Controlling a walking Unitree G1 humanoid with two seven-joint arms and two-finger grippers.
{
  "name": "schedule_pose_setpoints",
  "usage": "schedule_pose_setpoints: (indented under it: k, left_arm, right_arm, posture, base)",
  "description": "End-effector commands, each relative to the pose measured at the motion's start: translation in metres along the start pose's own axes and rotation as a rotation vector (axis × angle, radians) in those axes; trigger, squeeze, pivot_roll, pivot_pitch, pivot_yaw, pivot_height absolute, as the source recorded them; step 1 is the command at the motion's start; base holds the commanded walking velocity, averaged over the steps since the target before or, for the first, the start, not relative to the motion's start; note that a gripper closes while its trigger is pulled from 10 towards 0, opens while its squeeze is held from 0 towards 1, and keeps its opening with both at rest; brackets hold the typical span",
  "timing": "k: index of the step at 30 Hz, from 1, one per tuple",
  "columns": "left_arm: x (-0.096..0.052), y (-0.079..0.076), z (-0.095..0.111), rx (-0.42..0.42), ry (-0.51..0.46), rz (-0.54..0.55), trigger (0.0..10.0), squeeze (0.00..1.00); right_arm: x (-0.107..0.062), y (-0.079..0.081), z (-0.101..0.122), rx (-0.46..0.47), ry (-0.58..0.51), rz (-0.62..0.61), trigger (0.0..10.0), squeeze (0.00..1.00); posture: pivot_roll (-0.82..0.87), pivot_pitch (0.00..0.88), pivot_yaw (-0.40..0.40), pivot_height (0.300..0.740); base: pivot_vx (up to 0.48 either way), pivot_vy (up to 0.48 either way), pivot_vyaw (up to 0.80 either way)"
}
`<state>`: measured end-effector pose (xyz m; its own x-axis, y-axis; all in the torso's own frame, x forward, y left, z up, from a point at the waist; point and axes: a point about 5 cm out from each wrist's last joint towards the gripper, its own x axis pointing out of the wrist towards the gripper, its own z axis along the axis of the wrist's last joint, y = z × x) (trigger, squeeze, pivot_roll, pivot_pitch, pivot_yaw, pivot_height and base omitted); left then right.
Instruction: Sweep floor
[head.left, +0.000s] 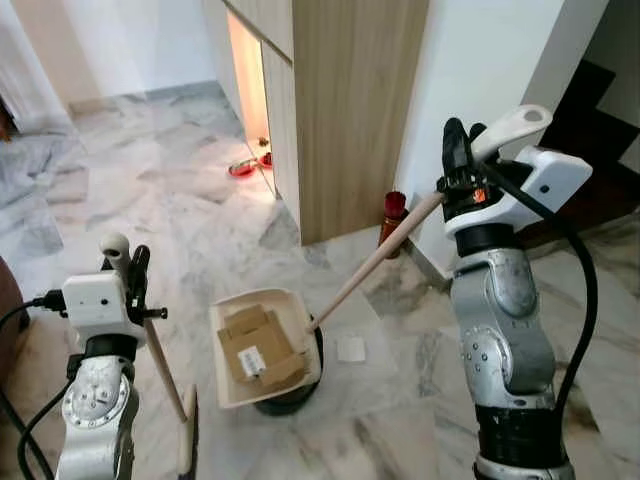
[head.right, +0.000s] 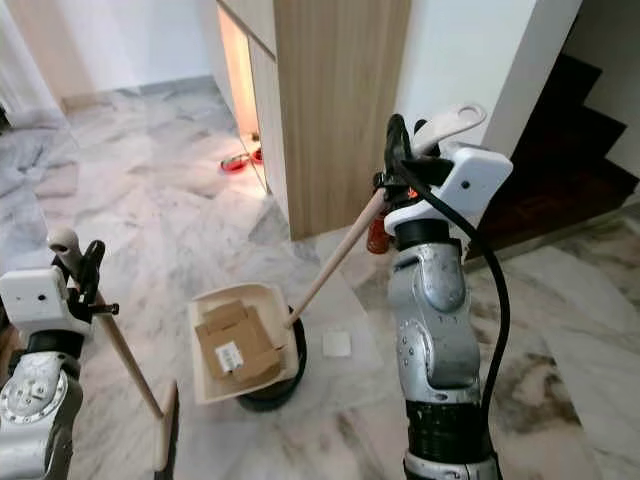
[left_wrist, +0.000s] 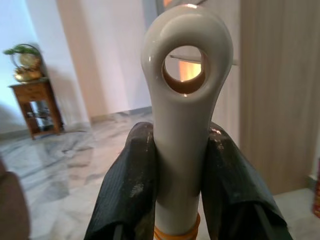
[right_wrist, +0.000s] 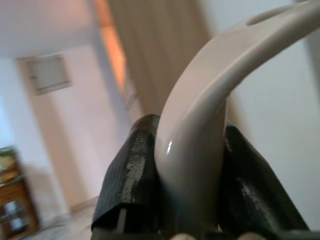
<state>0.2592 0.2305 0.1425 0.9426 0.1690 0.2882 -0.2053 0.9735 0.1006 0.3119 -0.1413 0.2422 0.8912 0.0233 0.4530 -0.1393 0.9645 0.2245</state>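
Your right tool is clamped on the dustpan handle, which slants down toward your left to the dustpan, tilted above a dark round object on the marble floor and loaded with cardboard pieces. Your left tool is closed around the broom, head down beside the pan.

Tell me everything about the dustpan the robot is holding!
The dustpan is a cream plastic tray with raised walls, tilted above a dark round object on the marble floor. Flattened cardboard pieces, one with a white label, lie inside it. A long wooden handle runs up to a cream plastic grip with a hanging hole, which the right gripper clamps. A small white scrap lies beside it on the floor.
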Motion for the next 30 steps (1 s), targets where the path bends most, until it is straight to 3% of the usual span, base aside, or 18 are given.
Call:
schedule_pose_setpoints:
  k: [1, 22, 30]
  left_arm:
    - [0.0041, 0.0053, 0.0129, 0.022, -0.057, 0.015, 10.0, 0.00]
    - [0.0043, 0.0072, 0.0145, 0.018, -0.063, 0.023, 10.0, 0.00]
    - [0.0037, 0.0041, 0.0138, 0.005, -0.061, 0.017, 10.0, 0.00]
  right_arm:
    - [0.0058, 0.0052, 0.0134, 0.014, -0.064, 0.020, 10.0, 0.00]
    - [0.0066, 0.0116, 0.0112, 0.031, -0.051, 0.050, 10.0, 0.00]
    - [0.0049, 0.0150, 0.0141, 0.024, -0.058, 0.077, 10.0, 0.00]
  posture:
    - [0.11, 0.000, 0.012, 0.740]
    - [0.11, 0.000, 0.017, 0.740]
    - [0.11, 0.000, 0.019, 0.740]
  base:
    - [0.446, 0.000, 0.00]
    - [0.432, 0.000, 0.00]
    - [0.000, 0.000, 0.00]
